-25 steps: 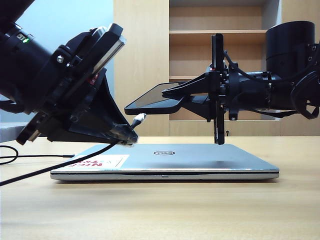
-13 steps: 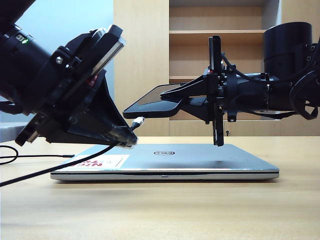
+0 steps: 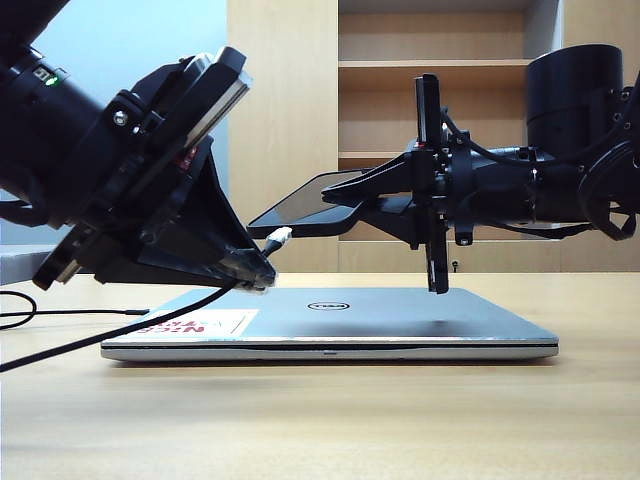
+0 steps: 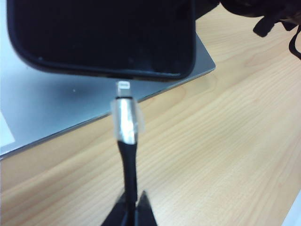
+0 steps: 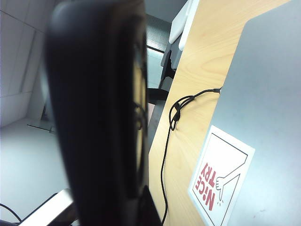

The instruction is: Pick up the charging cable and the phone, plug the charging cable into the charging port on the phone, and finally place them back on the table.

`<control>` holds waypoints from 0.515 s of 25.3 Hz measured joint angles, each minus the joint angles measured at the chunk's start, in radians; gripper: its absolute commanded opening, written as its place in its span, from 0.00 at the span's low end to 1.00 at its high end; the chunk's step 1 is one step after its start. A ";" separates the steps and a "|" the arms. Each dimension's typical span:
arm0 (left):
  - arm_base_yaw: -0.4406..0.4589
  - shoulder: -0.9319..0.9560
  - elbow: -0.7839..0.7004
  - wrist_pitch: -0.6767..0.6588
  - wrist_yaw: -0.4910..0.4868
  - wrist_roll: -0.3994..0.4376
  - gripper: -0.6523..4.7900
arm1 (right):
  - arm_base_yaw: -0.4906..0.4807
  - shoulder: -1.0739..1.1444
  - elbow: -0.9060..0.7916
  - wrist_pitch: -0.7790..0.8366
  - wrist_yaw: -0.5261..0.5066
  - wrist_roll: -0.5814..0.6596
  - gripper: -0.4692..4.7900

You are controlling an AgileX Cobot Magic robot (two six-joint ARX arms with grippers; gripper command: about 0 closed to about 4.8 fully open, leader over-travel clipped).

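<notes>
My right gripper (image 3: 345, 198) is shut on the black phone (image 3: 305, 205) and holds it nearly level above the laptop. In the right wrist view the phone (image 5: 94, 108) fills much of the left half of the frame, with one finger (image 5: 153, 209) beside it. My left gripper (image 3: 258, 275) is shut on the black charging cable (image 4: 128, 155), just behind its silver plug (image 4: 126, 117). The plug tip (image 4: 123, 85) sits just short of the charging port (image 4: 123, 76) on the phone's short edge (image 4: 101, 37), in line with it. The left fingertips (image 4: 141, 207) pinch the cord.
A closed silver Dell laptop (image 3: 330, 320) with a red-lettered sticker (image 5: 221, 174) lies on the beige table (image 3: 320, 420) under both grippers. The cable's slack (image 3: 90, 340) trails off the laptop to the left and loops on the table (image 5: 175, 113). A wooden shelf cabinet (image 3: 300, 90) stands behind.
The right gripper has edged the phone slightly down. The left gripper and the cable have stayed where they were.
</notes>
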 measured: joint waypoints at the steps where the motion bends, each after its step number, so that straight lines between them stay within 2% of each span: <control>1: 0.000 0.000 0.000 0.000 0.000 0.000 0.11 | 0.000 0.000 0.000 0.000 -0.009 0.000 0.08; 13: 0.000 0.000 0.000 0.000 0.000 0.000 0.11 | 0.000 0.000 0.000 0.001 -0.020 0.029 0.08</control>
